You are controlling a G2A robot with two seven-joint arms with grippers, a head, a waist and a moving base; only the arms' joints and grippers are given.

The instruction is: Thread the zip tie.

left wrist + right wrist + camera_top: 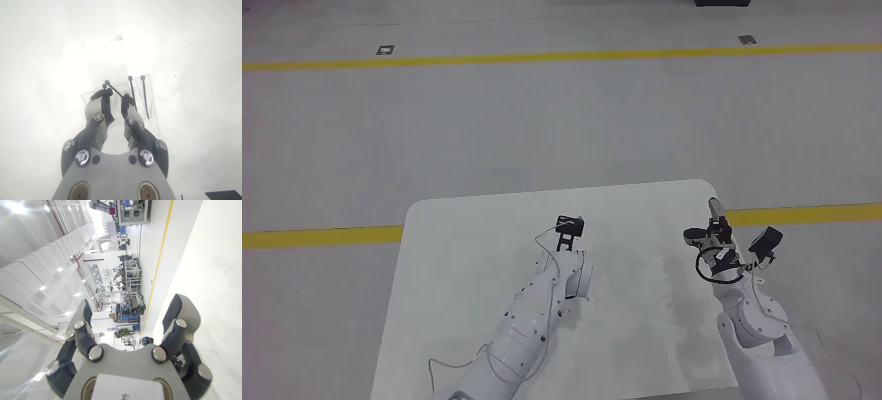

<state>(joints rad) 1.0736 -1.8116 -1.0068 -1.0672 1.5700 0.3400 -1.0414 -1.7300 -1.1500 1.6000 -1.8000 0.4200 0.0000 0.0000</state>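
The right gripper [131,300] is at the right side of the white table [462,300], pointing out toward the room rather than down; its jaws are released wide, with nothing between them. The left gripper [115,95] is near the table's middle, pointing down over a clear tray [154,117]; its jaws are parted by a narrow gap, not clenched. A black zip tie [113,88] crosses that gap on a slant, head beyond the fingertips, strap reaching one fingertip; whether that finger touches it cannot be determined. A second head [104,86] sits just beside the other fingertip; two further zip ties [144,96] lie straight, side by side on the tray, apart from the gripper. Beyond the table lies grey floor [542,130] with yellow lines [542,57].
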